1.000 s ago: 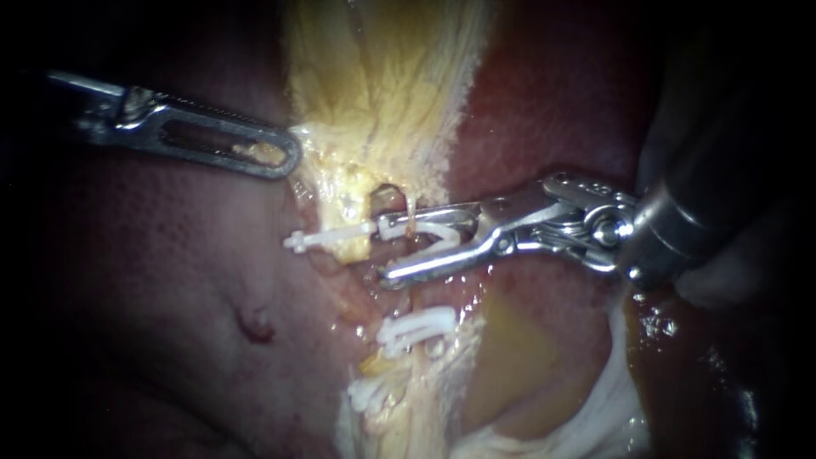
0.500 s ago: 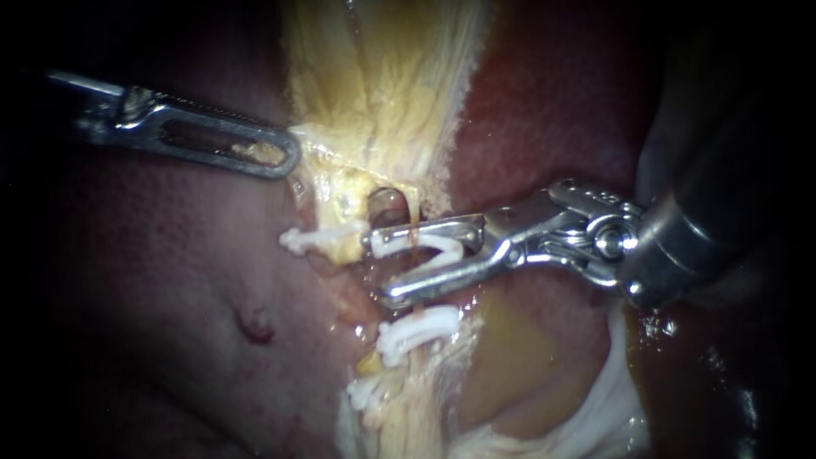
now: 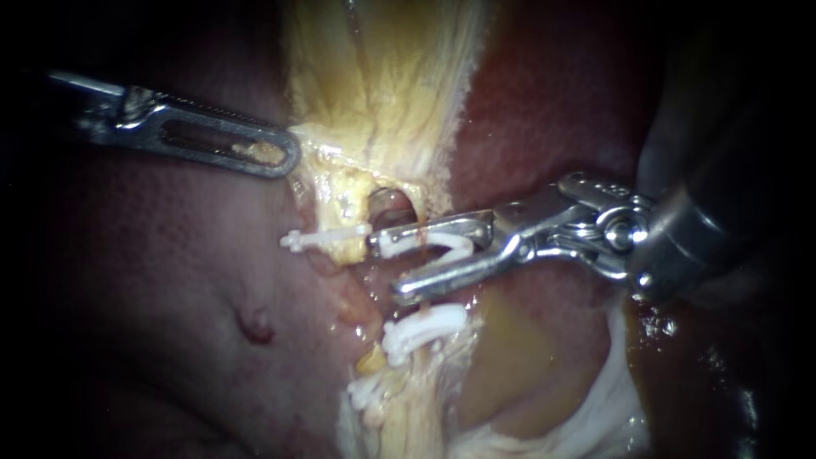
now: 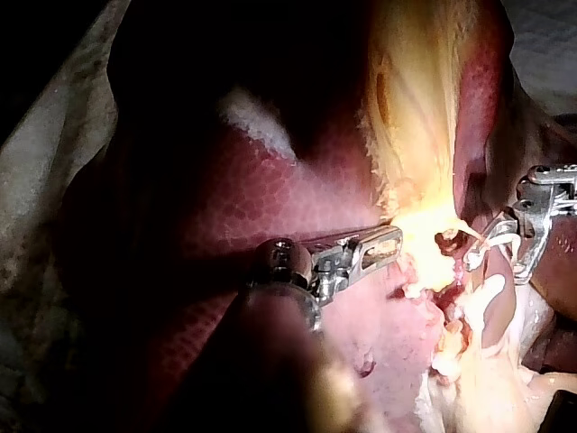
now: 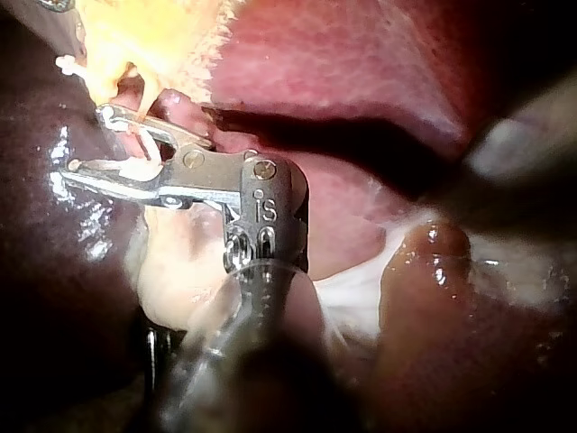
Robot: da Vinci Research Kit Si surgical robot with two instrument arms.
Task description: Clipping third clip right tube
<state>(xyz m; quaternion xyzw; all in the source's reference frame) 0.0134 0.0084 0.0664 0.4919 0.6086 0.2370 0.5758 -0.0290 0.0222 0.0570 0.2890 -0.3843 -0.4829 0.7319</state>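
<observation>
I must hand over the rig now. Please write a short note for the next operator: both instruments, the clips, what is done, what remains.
Left instrument: jaws shut on the yellow tissue.
Right instrument: jaws hold an open white clip, set across the thin tube.
Done: a closed clip and a lowest clip sit below; a side clip sits beside.
Left to do: squeeze the white clip shut, release it, withdraw.

2 instruments, 4 white clips

The endoscope sits close over the liver, white clips at frame centre. Wrist cameras look along the left instrument and right instrument toward those same clips.
</observation>
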